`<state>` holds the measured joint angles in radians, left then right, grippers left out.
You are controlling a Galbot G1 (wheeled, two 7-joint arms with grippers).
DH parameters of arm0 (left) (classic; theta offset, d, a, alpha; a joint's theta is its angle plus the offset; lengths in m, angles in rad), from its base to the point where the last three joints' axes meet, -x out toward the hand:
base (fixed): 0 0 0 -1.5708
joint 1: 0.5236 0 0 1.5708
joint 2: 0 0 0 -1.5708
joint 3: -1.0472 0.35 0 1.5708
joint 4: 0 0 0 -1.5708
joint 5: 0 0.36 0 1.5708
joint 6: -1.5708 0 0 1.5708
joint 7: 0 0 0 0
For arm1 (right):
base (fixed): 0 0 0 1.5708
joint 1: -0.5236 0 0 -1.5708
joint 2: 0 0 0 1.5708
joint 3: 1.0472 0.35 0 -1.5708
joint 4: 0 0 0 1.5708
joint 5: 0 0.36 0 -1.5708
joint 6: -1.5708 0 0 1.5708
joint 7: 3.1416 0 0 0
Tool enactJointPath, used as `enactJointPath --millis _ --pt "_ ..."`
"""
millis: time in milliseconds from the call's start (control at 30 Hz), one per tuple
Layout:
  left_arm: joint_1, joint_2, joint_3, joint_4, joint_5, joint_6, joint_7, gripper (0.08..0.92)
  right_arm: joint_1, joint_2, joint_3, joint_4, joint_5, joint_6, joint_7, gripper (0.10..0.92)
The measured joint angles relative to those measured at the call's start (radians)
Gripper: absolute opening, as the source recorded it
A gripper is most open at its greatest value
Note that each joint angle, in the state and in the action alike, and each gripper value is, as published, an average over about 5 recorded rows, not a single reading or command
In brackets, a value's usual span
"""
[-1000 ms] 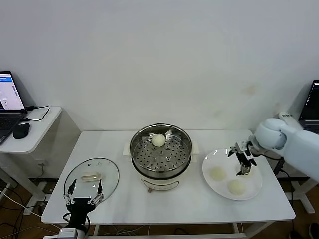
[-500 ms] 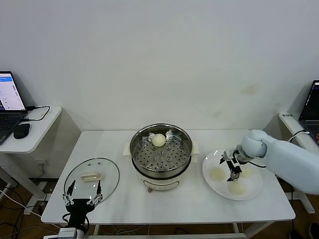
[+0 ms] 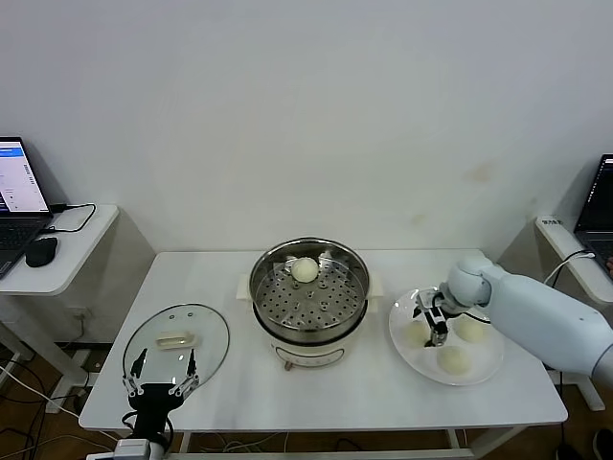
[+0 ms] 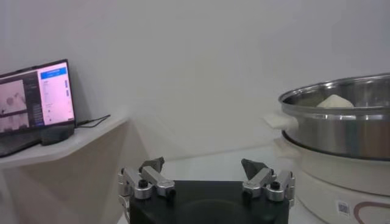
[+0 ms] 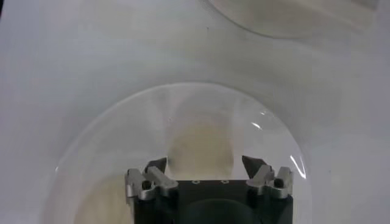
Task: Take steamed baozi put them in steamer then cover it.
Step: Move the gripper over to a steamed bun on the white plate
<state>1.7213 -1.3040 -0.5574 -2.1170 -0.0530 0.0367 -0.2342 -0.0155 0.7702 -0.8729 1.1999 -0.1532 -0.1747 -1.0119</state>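
One baozi (image 3: 305, 270) lies on the perforated tray of the steel steamer (image 3: 259, 287) at the table's centre. Three more rest on the white plate (image 3: 479, 377) to its right. My right gripper (image 3: 431, 326) is low over the plate, open, its fingers straddling the leftmost baozi (image 5: 201, 146) with a gap on each side. The other two plate buns (image 3: 471, 328) (image 3: 452, 359) lie free. The glass cover (image 3: 206, 331) lies flat at the front left. My left gripper (image 3: 161, 376) hangs open and empty at the table's front edge beside it, facing the back wall.
A side table (image 3: 77, 259) on the left carries a laptop (image 3: 17, 196) and a mouse (image 3: 40, 251). Another laptop (image 3: 601, 192) shows at the right edge. The plate sits close to the steamer's right side.
My right gripper has slid left across the plate from its right side to the leftmost baozi, and its fingers have narrowed around it. The left arm has not moved.
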Motion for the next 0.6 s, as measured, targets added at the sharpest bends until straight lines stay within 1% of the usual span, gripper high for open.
enactJointPath --millis 300,600 --pt "0.001 -0.002 0.001 -0.003 0.001 0.000 0.000 0.823 -0.005 0.005 0.006 -0.006 -0.010 0.001 -0.009 0.616" --pt "0.004 0.001 0.001 -0.013 0.002 0.000 -0.001 0.823 0.027 -0.014 0.000 0.015 0.004 0.000 -0.026 0.570"
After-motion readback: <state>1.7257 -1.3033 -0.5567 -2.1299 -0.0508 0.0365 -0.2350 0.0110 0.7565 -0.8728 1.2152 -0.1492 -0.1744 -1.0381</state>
